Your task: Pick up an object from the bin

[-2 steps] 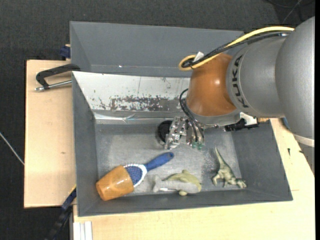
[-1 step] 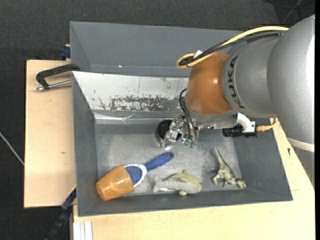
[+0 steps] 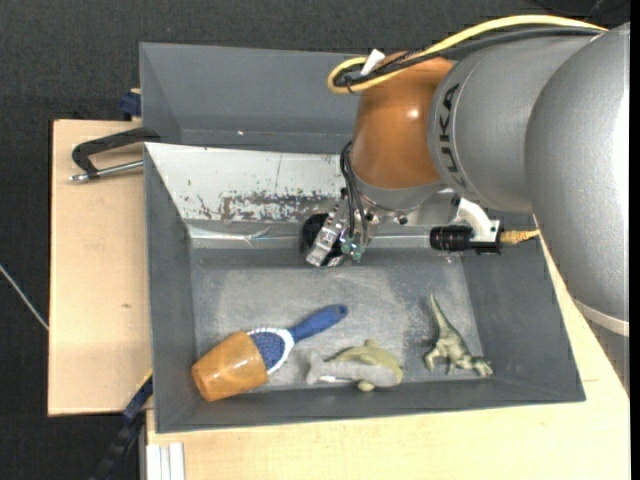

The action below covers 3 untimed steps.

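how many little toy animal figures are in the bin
2. One olive figure lies at the front middle, right of the blue brush; the other figure sits front right. The arm could hide more.

You're looking at robotics lab, by all signs. Heavy grey industrial arm (image 3: 540,98), orange wrist cover (image 3: 400,133), yellow cable (image 3: 470,33) looped over it. Arm reaches into grey metal bin (image 3: 170,298); back wall (image 3: 260,193) scuffed, scratched. Loose in bin, unrelated small things: orange cup (image 3: 230,366), blue-handled brush (image 3: 300,330), toy dinosaur (image 3: 452,348), greenish figure (image 3: 370,363).
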Each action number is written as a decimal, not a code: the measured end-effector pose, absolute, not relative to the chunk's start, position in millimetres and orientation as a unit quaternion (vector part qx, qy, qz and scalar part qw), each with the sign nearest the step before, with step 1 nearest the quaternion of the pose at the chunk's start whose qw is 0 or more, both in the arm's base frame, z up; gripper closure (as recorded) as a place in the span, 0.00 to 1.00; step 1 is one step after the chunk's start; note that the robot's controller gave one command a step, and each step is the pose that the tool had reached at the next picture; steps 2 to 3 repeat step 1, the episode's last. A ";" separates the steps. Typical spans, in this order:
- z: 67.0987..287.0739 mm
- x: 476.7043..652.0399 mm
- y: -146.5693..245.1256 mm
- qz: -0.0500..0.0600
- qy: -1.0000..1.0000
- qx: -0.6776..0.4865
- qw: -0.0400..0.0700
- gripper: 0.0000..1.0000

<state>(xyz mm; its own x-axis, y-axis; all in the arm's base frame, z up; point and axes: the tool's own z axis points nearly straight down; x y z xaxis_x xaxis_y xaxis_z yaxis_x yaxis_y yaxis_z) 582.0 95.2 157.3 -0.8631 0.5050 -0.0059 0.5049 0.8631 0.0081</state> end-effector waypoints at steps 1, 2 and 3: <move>231.6 591.3 93.4 0.003 0.958 0.286 0.005 1.00; 231.6 591.3 93.4 0.003 0.958 0.286 0.005 1.00; 231.6 591.3 93.4 0.003 0.958 0.286 0.005 1.00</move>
